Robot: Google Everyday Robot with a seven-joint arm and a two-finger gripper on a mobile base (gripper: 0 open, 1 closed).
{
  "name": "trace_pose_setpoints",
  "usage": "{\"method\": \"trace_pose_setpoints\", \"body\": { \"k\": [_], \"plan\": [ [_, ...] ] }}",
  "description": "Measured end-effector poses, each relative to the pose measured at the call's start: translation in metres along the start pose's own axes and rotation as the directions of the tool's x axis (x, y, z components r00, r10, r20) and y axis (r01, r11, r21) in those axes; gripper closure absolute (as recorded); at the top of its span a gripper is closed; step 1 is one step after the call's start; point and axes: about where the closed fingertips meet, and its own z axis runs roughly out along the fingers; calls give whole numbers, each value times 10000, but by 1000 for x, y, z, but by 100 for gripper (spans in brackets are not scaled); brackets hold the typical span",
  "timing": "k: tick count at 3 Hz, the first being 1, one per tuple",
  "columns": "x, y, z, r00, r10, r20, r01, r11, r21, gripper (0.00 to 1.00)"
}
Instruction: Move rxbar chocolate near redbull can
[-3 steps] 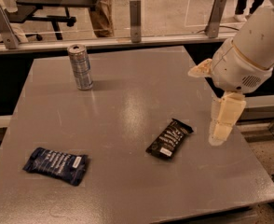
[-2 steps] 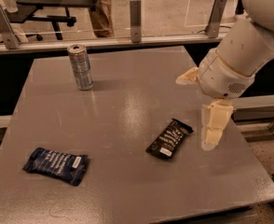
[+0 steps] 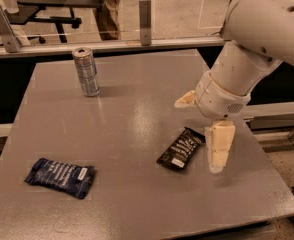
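A matte grey tabletop (image 3: 137, 109) with a dull sheen fills the view. It is squarish, and its far edge runs below a glass barrier held by upright metal posts (image 3: 145, 15). Beyond the barrier lie a pale floor and a dark chair base (image 3: 62, 26). At about 10 o'clock on the tabletop stands the redbull can (image 3: 86, 71), a slim upright metal cylinder in silver and blue with a silver top. At about 8 o'clock lies a crinkled dark blue packet (image 3: 61, 177) with white print. The rxbar chocolate (image 3: 181, 149), a flat glossy black wrapper with white lettering, lies at about 4 o'clock, angled with its far end toward 1 o'clock, well apart from the can. The smooth white arm (image 3: 247, 59) reaches in from 2 o'clock. Its pincer (image 3: 197, 136) hangs over the far end of the bar with its cream fingers (image 3: 220, 146) spread wide apart, holding nothing. One finger points down just beside the bar at 3 o'clock, and the other juts out toward 10 o'clock. Since the earlier frame the pincer has swung toward 9 o'clock and come closer to the bar, while the bar, can and packet lie where they were.
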Motion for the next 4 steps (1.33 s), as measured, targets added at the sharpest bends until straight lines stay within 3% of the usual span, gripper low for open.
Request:
{"method": "trace_pose_setpoints", "body": {
  "k": [1, 2, 3, 4],
  "plan": [
    [-3, 7, 16, 9988, -394, -284, 388, 9990, -238, 34],
    [-4, 11, 23, 9976, -529, -443, 513, 9980, -366, 56],
    [-5, 12, 22, 9972, -568, -492, 548, 9977, -399, 88],
    [-5, 12, 22, 9972, -568, -492, 548, 9977, -399, 100]
  ]
}}
